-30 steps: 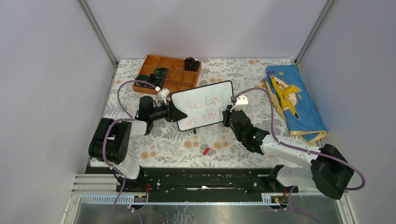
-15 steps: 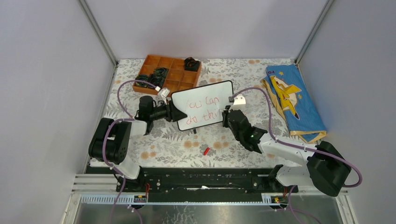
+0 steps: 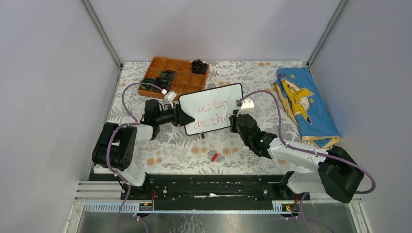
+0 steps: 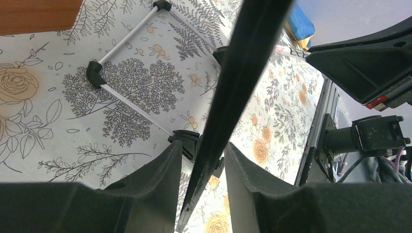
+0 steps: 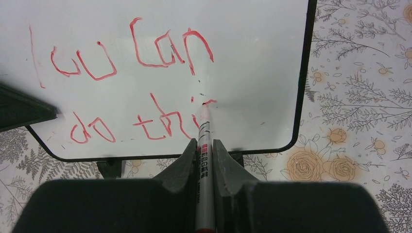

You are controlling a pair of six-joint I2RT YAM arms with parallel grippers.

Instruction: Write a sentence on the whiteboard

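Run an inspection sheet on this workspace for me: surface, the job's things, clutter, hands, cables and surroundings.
Surface: table covered in a floral print.
Job's things: whiteboard tilted up; the red sentence reads roughly "you can / do thi", its last word unfinished; marker has its tip on the board.
Clutter: orange tray with dark items in some compartments; small red piece near the front; blue cloth at the right.
Hands: left hand clamps the whiteboard's edge; right hand grips the marker.
Cables: purple cables loop above both arms.
Surroundings: plain grey walls on three sides.
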